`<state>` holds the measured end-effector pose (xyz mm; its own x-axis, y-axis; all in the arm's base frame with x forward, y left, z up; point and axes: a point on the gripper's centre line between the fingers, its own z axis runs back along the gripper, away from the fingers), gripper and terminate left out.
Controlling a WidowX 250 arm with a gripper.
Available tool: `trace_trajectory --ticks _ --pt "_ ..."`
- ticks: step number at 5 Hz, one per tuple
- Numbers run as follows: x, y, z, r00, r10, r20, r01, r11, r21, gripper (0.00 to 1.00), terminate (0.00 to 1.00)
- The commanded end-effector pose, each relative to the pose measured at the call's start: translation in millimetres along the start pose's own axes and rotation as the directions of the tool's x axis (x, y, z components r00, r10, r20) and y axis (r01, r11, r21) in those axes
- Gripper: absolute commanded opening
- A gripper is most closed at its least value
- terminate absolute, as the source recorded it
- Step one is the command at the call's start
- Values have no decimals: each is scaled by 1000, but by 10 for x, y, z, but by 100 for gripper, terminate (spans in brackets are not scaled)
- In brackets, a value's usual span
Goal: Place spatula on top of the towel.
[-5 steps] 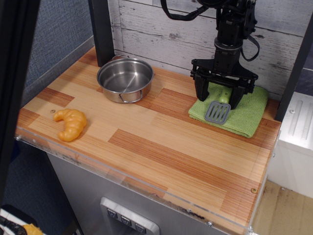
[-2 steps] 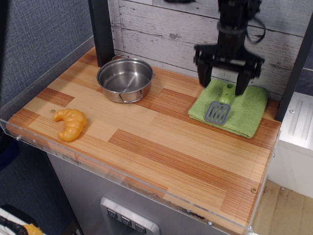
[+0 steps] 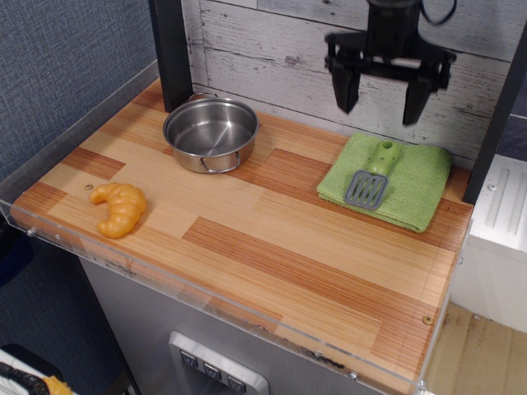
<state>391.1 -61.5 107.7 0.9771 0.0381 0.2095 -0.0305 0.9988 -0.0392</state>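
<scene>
The spatula (image 3: pixel 372 174), grey slotted blade and lime-green handle, lies flat on the green towel (image 3: pixel 412 193) at the back right of the wooden table. Its blade points toward the front, its handle toward the wall. My black gripper (image 3: pixel 383 103) hangs well above the towel's back edge, in front of the plank wall. Its two fingers are spread wide and hold nothing.
A steel pot (image 3: pixel 211 133) stands at the back left of the table (image 3: pixel 272 239). A toy croissant (image 3: pixel 120 207) lies near the front left edge. A black post (image 3: pixel 171 49) stands behind the pot. A white appliance (image 3: pixel 498 239) sits right of the table.
My gripper has risen straight up from around the spatula's handle to well above the towel. The spatula stays lying on the towel. The fingers remain spread.
</scene>
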Motion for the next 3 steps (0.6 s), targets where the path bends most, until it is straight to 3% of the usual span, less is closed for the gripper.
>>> trace_trajectory --ticks 1,2,3 --pt "15 -32 245 998 -6 62 7 1000 -15 100 0" --pt "15 -32 245 998 -6 62 7 1000 -15 100 0" --pt "15 -32 245 998 -6 62 7 1000 -15 100 100"
